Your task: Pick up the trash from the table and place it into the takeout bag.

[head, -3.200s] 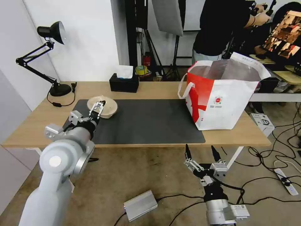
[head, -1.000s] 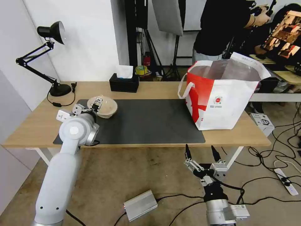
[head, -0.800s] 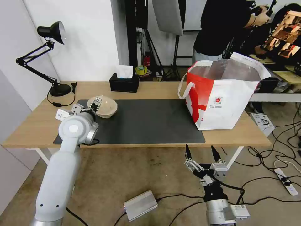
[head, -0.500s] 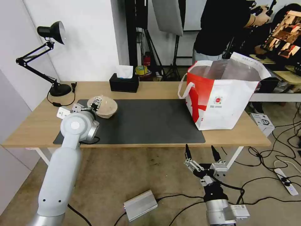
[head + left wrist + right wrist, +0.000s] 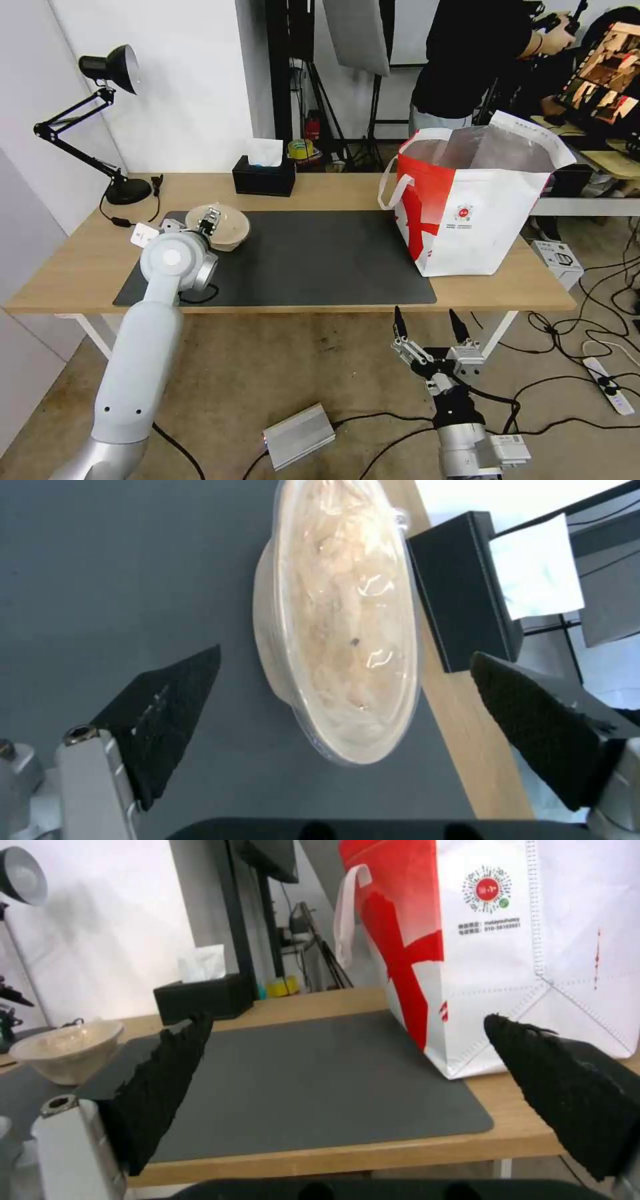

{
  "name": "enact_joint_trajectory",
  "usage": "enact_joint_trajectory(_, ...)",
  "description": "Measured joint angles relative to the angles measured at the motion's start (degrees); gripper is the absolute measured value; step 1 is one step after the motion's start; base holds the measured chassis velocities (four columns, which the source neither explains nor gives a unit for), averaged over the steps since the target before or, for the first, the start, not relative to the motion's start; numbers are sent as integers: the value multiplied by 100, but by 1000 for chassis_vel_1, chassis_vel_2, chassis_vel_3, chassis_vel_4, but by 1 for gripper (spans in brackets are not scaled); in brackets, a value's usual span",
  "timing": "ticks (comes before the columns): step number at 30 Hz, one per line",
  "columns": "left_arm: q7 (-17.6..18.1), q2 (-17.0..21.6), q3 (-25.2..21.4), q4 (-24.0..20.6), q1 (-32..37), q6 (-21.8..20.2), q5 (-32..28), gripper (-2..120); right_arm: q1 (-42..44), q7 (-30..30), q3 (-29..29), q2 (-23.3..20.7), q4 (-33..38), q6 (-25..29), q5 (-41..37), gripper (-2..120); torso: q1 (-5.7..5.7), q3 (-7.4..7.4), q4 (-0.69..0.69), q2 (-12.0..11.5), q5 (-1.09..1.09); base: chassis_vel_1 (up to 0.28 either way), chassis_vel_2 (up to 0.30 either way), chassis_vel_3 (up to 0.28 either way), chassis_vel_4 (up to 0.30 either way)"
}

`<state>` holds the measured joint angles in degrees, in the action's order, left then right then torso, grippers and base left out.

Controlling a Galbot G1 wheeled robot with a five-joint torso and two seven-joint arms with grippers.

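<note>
**Beige bowl [image 5: 219, 227]: far-left corner of the dark mat [image 5: 313, 260], not gripped**

Item: shallow pulp bowl, upright, clear film across its top, light crumpled contents under it. It sits on the mat of the table [image 5: 80, 267], near the black tissue box [image 5: 264, 177].

My left gripper [image 5: 209, 221]: over the bowl's near-left side. My fingers [image 5: 160, 715] are spread wide, one on each side of the bowl, not touching it.

My right gripper [image 5: 427, 328]: parked below the table's near edge, fingers [image 5: 160, 1080] spread, nothing between them.

Takeout bag [image 5: 467, 213]: upright, mouth open, on the table's right end, at the mat's right edge.
</note>
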<state>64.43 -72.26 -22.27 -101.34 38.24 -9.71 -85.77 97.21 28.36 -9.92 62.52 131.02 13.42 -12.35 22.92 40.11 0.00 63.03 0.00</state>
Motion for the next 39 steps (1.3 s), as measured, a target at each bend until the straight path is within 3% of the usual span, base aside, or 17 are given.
enact_joint_trajectory(19,-8,-181,143,655,-334,-38,138,100,0,0,0,0,0,0,0,100,0,0,0,-1,0,0,0,0,0)
enact_joint_trajectory(39,-16,-313,201,855,-526,-60,148,100,0,0,0,0,0,0,0,100,0,-1,-1,0,0,0,0,0,0)
